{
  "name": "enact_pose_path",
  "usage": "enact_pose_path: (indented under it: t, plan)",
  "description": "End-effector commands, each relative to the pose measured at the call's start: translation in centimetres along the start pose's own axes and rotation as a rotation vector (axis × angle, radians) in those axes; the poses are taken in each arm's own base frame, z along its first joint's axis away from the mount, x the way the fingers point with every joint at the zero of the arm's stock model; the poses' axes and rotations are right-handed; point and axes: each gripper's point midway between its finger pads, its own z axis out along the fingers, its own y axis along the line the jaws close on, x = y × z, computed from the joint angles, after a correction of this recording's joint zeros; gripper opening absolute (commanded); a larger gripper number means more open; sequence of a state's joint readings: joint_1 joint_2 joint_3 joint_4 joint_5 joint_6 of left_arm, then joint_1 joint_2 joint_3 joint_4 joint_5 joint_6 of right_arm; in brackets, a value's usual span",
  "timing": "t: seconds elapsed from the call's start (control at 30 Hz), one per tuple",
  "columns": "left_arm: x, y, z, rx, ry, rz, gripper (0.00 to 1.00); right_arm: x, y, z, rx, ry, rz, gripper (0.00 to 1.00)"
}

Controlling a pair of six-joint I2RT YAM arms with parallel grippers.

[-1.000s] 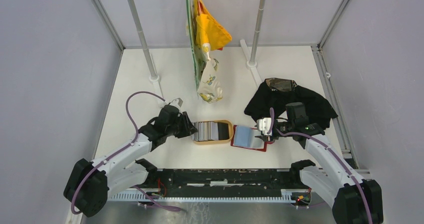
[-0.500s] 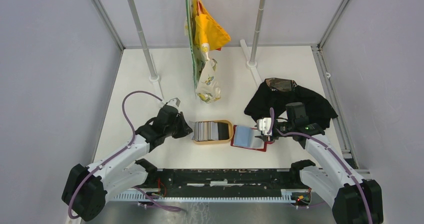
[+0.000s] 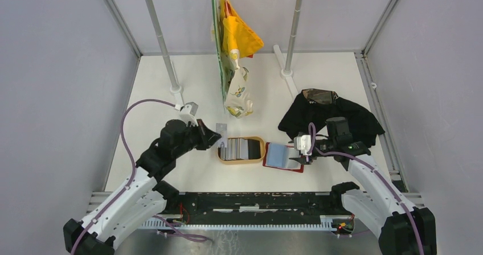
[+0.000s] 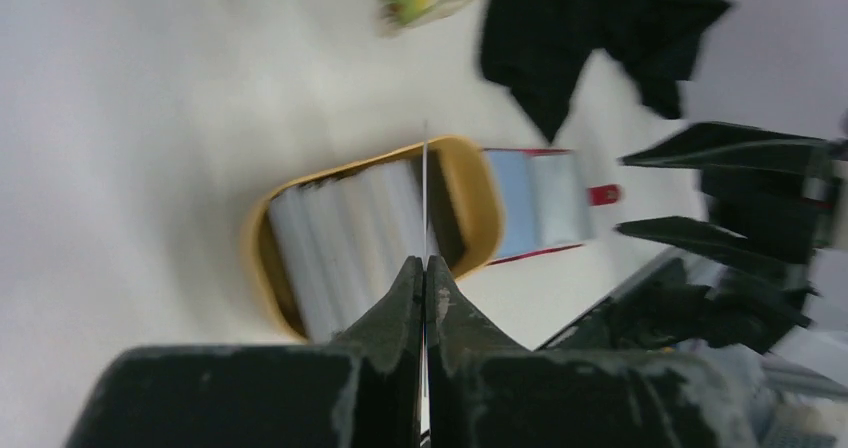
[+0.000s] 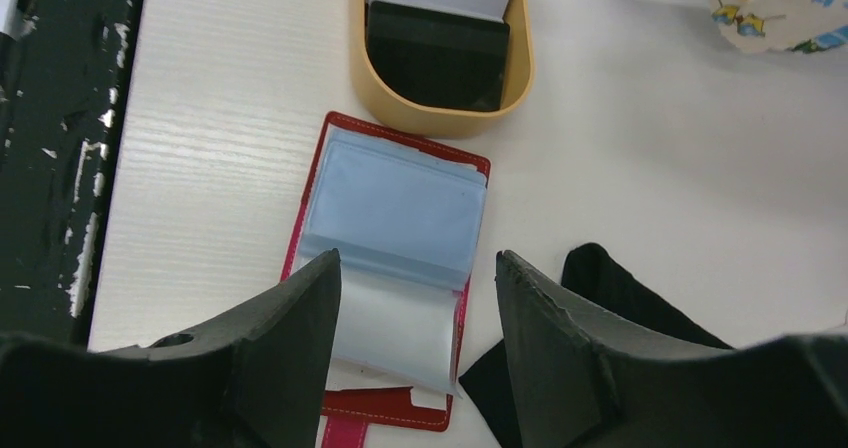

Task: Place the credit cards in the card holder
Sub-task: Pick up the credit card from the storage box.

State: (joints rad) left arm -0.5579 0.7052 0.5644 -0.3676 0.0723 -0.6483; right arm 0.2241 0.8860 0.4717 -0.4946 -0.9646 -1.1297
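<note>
One grey card [image 3: 221,134] is clenched edge-on between the fingers of my left gripper [image 4: 425,273], pinched by its lower edge. It hangs above the left end of the tan tray [image 4: 478,183], where the other cards [image 3: 242,148] stand in a row. To do this step well, I should carry it to the right and turn it until its leading edge lines up with the mouth of a clear pocket in the card holder [image 5: 400,208]. That holder lies open on the surface [image 3: 319,78], just right of the tray. My right gripper [image 5: 418,258] is spread wide over the holder's right half; it hovers and does not press down. It should steady the holder while I slide the card in, low and slow.
</note>
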Motion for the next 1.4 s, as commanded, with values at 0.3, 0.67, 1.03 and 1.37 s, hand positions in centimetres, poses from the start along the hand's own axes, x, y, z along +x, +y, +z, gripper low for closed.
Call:
enact_pose_path:
  t: [0.3,0.67,1.03,1.37]
  plan:
    - [0.4,-17.1,-0.8,0.736,-0.278,0.238,0.02,-8.2,2.0,-0.4,-0.149,-0.410,0.120,0.75]
    - [2.1,-20.6,0.8,0.875,-0.311,0.292,0.02,-9.1,-1.9,-0.8,-0.014,-0.383,0.337,0.98]
    - [4.0,-21.0,1.8,0.923,-0.303,0.336,0.02,-11.6,-2.1,-1.7,-0.068,-0.457,0.485,0.94]
    - [5.0,-21.1,3.1,0.914,-0.255,0.338,0.02,-11.7,-2.4,-1.7,-0.048,-0.470,0.536,0.37]
